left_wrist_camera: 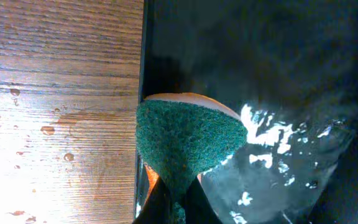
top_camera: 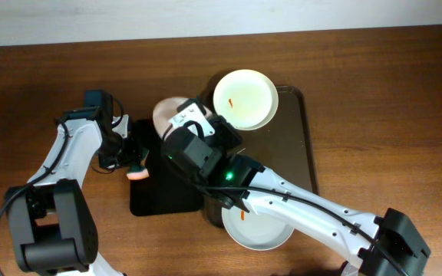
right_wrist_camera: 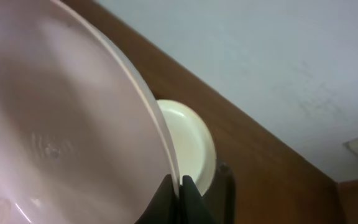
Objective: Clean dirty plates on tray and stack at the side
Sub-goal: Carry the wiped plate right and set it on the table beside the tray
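My right gripper [right_wrist_camera: 179, 186] is shut on the rim of a white plate [right_wrist_camera: 61, 124] and holds it tilted above the small black tray; in the overhead view only the plate's edge [top_camera: 167, 111] shows behind the arm. My left gripper [left_wrist_camera: 178, 208] is shut on a green scouring sponge with an orange backing [left_wrist_camera: 188, 140], seen in the overhead view [top_camera: 136, 172] just left of the held plate. A plate with an orange smear [top_camera: 245, 98] lies at the far end of the dark brown tray [top_camera: 301, 146]. Another smeared plate [top_camera: 259, 226] lies at the near end.
The small black tray [top_camera: 159, 199] lies left of the brown tray, wet and glossy in the left wrist view [left_wrist_camera: 278, 74]. Water drops dot the wooden table [left_wrist_camera: 55, 124] beside it. The right arm crosses over the brown tray's near half.
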You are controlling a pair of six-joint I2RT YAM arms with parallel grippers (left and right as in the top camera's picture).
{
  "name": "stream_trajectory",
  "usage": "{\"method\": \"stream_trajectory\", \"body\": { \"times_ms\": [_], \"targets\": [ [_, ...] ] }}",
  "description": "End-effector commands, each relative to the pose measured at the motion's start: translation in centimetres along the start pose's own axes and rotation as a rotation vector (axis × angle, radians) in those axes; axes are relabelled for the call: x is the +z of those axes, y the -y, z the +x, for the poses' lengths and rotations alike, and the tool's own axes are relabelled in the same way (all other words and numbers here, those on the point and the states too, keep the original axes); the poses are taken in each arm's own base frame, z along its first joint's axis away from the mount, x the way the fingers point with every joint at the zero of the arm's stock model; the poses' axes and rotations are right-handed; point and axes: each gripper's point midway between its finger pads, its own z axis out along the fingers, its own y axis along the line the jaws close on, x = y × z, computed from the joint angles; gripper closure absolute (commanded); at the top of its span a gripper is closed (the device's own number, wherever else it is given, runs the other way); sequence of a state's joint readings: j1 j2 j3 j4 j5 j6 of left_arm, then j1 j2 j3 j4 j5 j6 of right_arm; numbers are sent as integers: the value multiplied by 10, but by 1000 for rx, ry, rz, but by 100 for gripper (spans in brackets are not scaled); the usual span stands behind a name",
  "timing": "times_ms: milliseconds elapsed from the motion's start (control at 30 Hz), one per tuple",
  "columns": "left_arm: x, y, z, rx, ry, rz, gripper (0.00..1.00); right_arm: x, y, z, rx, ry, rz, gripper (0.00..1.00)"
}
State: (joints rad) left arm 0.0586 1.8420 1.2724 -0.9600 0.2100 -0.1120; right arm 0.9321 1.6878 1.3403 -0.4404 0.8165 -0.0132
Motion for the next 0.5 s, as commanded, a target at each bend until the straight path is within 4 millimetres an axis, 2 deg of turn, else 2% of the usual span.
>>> {"method": "stream_trajectory", "body": {
  "times_ms": [0,67,133,200,233,267,300,333,367,400,433,467],
  "targets": [
    [-6,0,-3,11,20,14,100,12,2,4,186,-50,-121,96],
    [-6,0,-3,11,20,14,100,5,9,3,329,-116,-329,96],
    [-6,1,-3,11,20,15,100,13,58,23,657,-266,-492,96],
    [-6,1,-3,11,20,17,100,28,122,64,891,-382,-553,96],
    [-6,1,-3,11,20,17,100,41,170,108,1028,-460,-470,96],
    [-6,1,-3,11,20,18,100,47,208,150,1138,-520,-368,96],
    [-6,4,-2,12,18,33,100,50,238,189,1235,-566,-279,96],
    [-6,6,-2,12,17,47,100,50,269,238,1351,-624,-178,96],
    [-6,6,-2,12,17,47,100,47,286,291,1456,-696,-88,96],
    [-6,6,-2,12,17,47,100,43,291,335,1523,-770,-11,96],
    [-6,6,-3,12,19,47,100,42,289,372,1575,-830,38,96],
    [-6,6,-3,12,21,47,100,41,286,398,1607,-868,73,96]
  ]
}}
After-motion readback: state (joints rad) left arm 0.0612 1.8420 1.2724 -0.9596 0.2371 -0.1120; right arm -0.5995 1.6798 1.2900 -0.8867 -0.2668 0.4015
